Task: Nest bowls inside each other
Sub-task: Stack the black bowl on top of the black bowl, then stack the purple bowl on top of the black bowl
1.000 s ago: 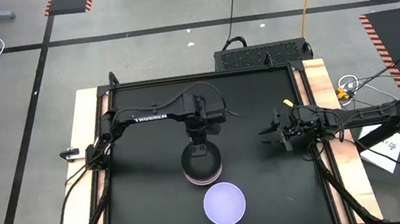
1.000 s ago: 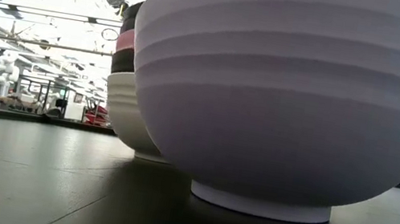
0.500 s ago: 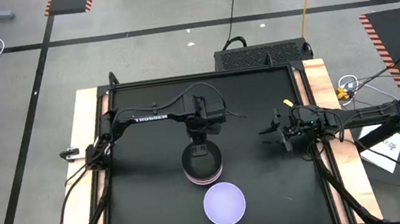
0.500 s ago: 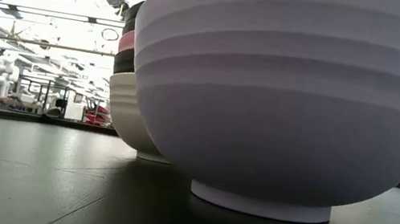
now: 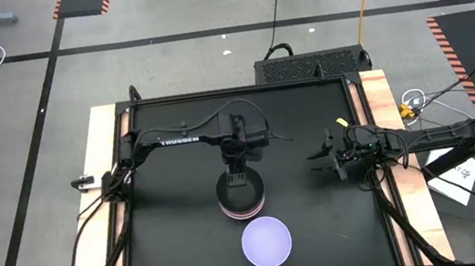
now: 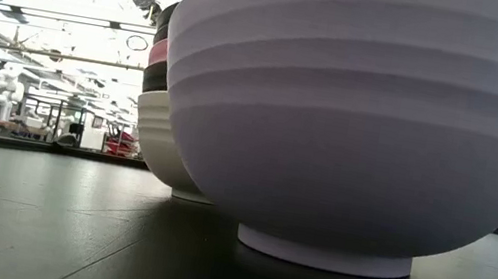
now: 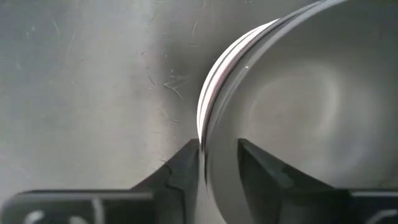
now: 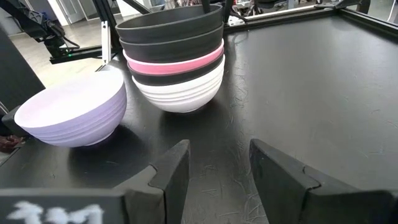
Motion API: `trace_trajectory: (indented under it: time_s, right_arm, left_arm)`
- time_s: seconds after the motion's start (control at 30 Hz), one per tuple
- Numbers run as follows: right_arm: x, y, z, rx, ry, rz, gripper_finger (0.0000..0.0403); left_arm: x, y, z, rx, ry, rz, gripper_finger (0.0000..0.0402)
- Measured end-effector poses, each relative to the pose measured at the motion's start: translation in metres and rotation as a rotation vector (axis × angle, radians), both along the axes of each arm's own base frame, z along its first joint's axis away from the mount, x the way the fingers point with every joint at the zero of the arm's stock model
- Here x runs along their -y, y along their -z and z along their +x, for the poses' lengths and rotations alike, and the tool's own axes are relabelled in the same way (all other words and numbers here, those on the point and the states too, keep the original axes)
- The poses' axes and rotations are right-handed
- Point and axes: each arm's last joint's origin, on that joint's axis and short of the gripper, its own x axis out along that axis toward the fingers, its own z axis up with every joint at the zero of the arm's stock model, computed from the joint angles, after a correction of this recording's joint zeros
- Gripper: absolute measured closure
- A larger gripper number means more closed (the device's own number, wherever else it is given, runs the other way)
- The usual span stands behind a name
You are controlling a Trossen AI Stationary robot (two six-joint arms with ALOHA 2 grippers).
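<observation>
so, scene: five bowls sit nested in one stack near the middle of the counter; in the right wrist view the order from the bottom reads white bowl, black, pink bowl, black, and the top black bowl.
loose bowl: the lavender bowl stands upright on the counter just beside the stack, apart from it, on the side nearer the counter's front edge.
left arm: the left gripper is over the far rim of the stack; its fingers straddle the top bowl's rim, one outside and one inside. whether they press the rim or stand slightly apart from it, i cannot tell.
right arm: the right gripper waits near the right side of the counter, well apart from the bowls, fingers spread with nothing between them.
step in hand: by my reading, seating the top black bowl and letting go, with the lavender bowl left to join.
doing it well: check the top bowl sits level in the one below before opening; open fully, then lift straight up so the inner finger does not drag the rim and tip the stack.
next need: the lavender bowl looks about the same size as the others, so it should go in centred and upright from above.
risk: a sideways pull could slide the whole stack into the lavender bowl.
</observation>
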Motion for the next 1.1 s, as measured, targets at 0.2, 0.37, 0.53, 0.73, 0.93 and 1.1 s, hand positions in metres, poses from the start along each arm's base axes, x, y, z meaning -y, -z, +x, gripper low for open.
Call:
trace_trajectory:
  time_s: [0.2,0.37,0.53,0.73,0.93,1.1]
  right_arm:
    - [0.000,0.000,0.000,0.000,0.000,0.000,0.0245]
    - [0.000,0.000,0.000,0.000,0.000,0.000,0.0245]
    - [0.000,0.000,0.000,0.000,0.000,0.000,0.0245]
    - [0.000,0.001,0.000,-0.006,-0.001,0.000,0.0245]
    - [0.000,0.002,0.001,-0.020,0.000,0.001,0.0245]
    - [0.000,0.002,0.001,-0.026,0.001,0.009,0.0245]
  left_arm:
    - [-0.002,0.000,0.000,-0.003,-0.016,0.025,0.0224]
    - [-0.009,0.000,-0.001,-0.009,-0.031,0.029,0.0190]
    - [-0.016,0.000,-0.003,-0.016,-0.027,-0.001,0.0169]
    - [-0.024,-0.018,-0.012,0.036,-0.023,-0.031,0.0156]
    - [-0.024,-0.057,-0.034,0.152,0.017,-0.045,0.0156]
    - [-0.018,-0.081,-0.056,0.348,0.098,-0.076,0.0156]
